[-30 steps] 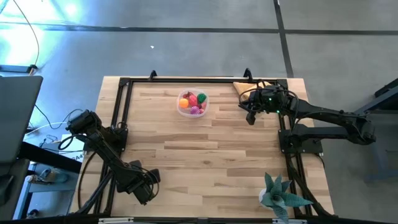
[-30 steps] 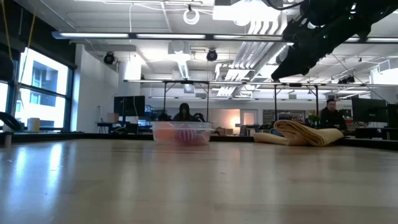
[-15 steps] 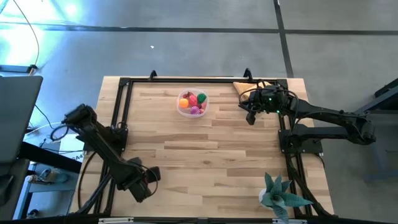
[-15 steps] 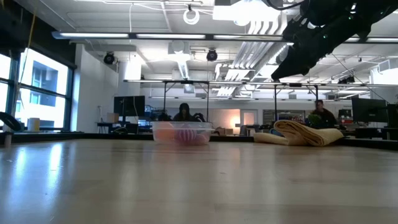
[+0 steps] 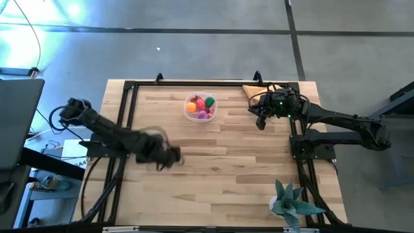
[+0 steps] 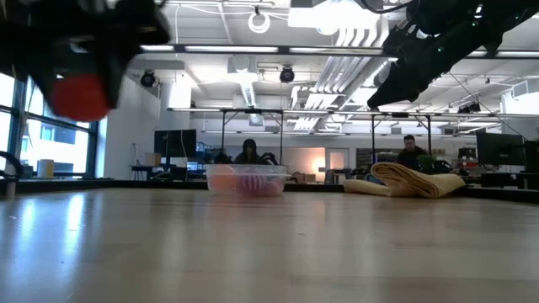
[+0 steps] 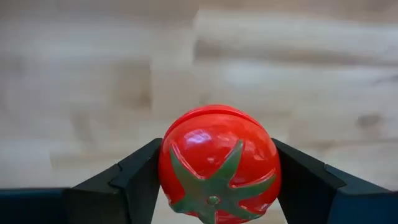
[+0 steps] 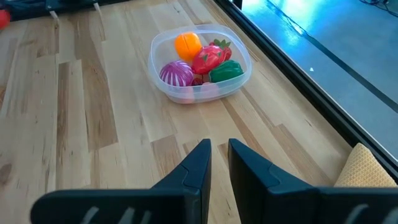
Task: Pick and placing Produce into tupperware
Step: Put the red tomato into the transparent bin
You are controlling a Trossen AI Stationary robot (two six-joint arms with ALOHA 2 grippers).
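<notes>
A red toy tomato (image 7: 217,158) with a green star-shaped calyx sits between the fingers of my left gripper (image 5: 169,157), above the table's left half. In the low view it is a red blur (image 6: 80,93) high at the left. The clear tupperware (image 5: 200,108) stands near the far edge on its base. It holds orange, red, magenta and green produce (image 8: 202,59). My right gripper (image 5: 261,123) hangs shut and empty to the right of the tupperware, above the table. My left gripper pinches the tomato by its two opposite round sides (image 7: 168,171), one finger on each. The fingers point steeply down from above. The tomato is lifted clear of the table, and its green calyx (image 7: 214,186) faces the wrist camera.
A folded tan cloth (image 5: 255,92) lies at the far right corner, beside my right gripper. A teal spiky plant (image 5: 291,202) stands at the near right corner. A black frame (image 5: 123,116) runs along the table's edges. Bare wood lies between my left gripper and the tupperware.
My left gripper has risen from the near left corner and swung toward the table's middle and far edge, rolling as it went. It has come into the low view at the upper left with the red tomato.
</notes>
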